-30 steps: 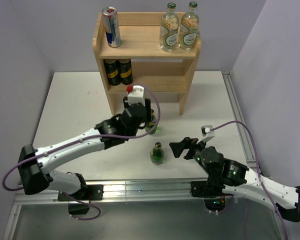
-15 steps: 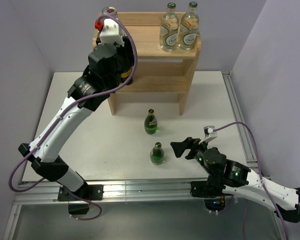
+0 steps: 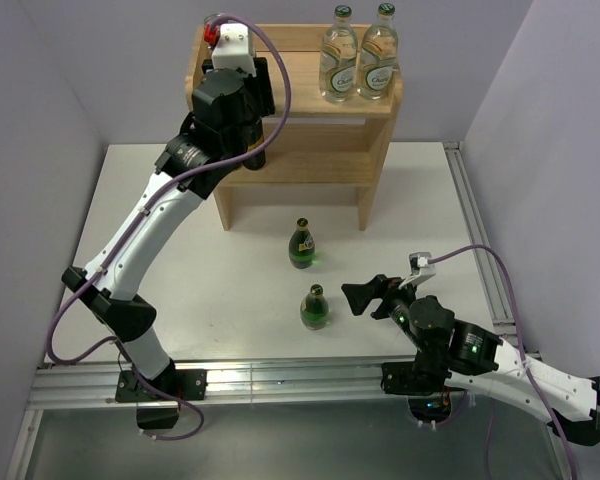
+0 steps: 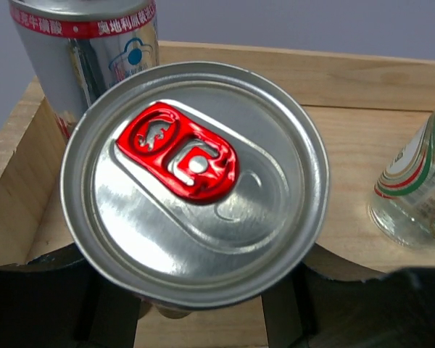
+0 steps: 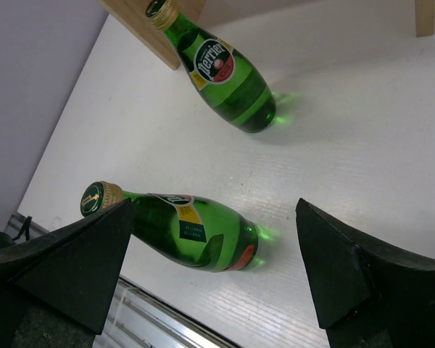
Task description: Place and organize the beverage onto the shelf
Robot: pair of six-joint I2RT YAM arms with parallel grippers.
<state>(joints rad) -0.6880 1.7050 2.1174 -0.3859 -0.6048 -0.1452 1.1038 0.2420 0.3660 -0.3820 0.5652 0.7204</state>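
The left tool [image 4: 203, 312] is clamped on a slim silver can [image 4: 196, 181] with a red pull tab. Its dark fingers [image 4: 36, 312] press in from either side below the lid, and the can is upright over the left end of the shelf's top tier, though whether its base rests on the wood cannot be told. Just behind it, in the far left corner of the shelf [image 4: 348, 72], stands a second can [image 4: 83, 51], silver with a red band near its top. Toward the right end of the same tier a clear bottle [image 3: 338, 62] and a second clear bottle [image 3: 378, 58] stand close side by side, both green-capped with pale labels. The right tool [image 3: 365, 293] sits low over the table [image 3: 160, 220] with its jaws spread wide and nothing between them. It points toward the nearer green bottle [image 3: 315, 308] — close beside it, not touching. That bottle stands upright on the table, and the farther green bottle [image 3: 301, 245] stands upright beyond it, in front of the shelf and apart from it.
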